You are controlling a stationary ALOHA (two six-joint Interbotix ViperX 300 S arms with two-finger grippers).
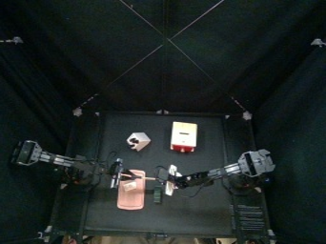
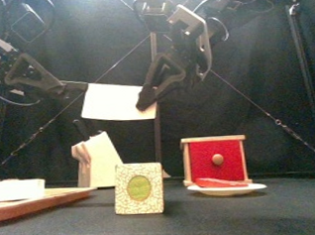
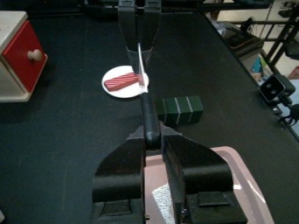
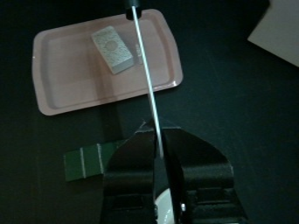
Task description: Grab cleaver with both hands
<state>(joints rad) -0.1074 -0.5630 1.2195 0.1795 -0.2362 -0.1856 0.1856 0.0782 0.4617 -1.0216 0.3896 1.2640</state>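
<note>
The cleaver (image 2: 113,100) has a flat cream-white rectangular blade and a black handle, and is held in the air above the table. Both wrist views show it edge-on as a thin line (image 3: 142,68) (image 4: 145,70). My left gripper (image 3: 149,144) is shut on the black handle. My right gripper (image 4: 158,140) is shut on the blade's far end. In the front view the left gripper (image 2: 66,88) is at the blade's left side and the right gripper (image 2: 152,90) at its right. The two meet over the table's front half (image 1: 140,175).
A salmon-pink tray (image 4: 65,83) holding a small pale block (image 4: 115,48) lies under the cleaver at front left. A green box (image 3: 181,107), a white plate with a red piece (image 3: 125,80), a red-and-cream box (image 1: 186,136) and a pale slanted knife block stand nearby.
</note>
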